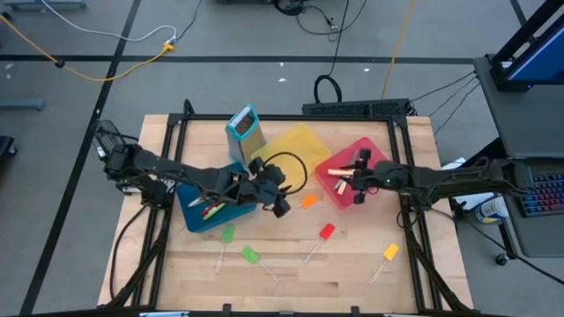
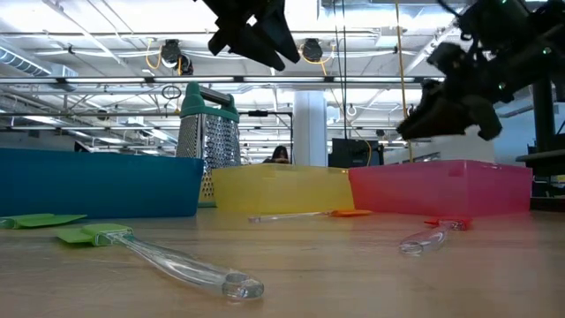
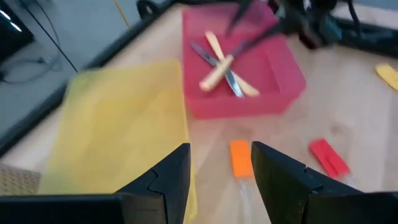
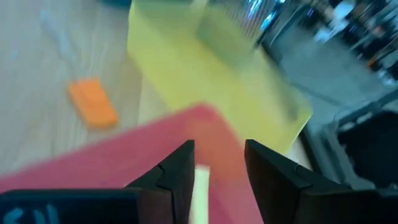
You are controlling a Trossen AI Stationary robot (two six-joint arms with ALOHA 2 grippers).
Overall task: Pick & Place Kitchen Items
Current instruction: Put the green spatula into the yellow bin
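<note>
High view: the right tool (image 1: 359, 180) hangs over the red bin (image 1: 377, 151), its fingers apart with nothing between them; in the right wrist view the two dark fingers (image 4: 177, 171) stand separated above the bin's red wall. Inside the red bin lie cream-handled knives (image 3: 222, 65), crossed over one another, as the left wrist view shows. The left tool (image 1: 280, 201) is raised above the desk (image 1: 291, 273) just beside the yellow bin (image 1: 295, 145), on the side away from the red bin's far wall; its fingers (image 3: 171, 177) are partly open and hold nothing. Directly ahead of them lies the orange-headed spatula (image 1: 307, 201), flat on the desk between the yellow bin and the red bin's near corner. Farther from the red bin, toward the desk's front edge, lie the red-headed spatula (image 1: 324, 233), the yellow-headed spatula (image 1: 389, 253) and two green-headed spatulas (image 1: 250, 255), each separate from the others. The blue bin (image 1: 198, 218) stands beyond the yellow bin from the red bin and contains several slim utensils (image 1: 214, 207), partly covered by the left arm. The box grater (image 1: 244, 130) stands upright behind the blue bin, near the desk's rear edge.
</note>
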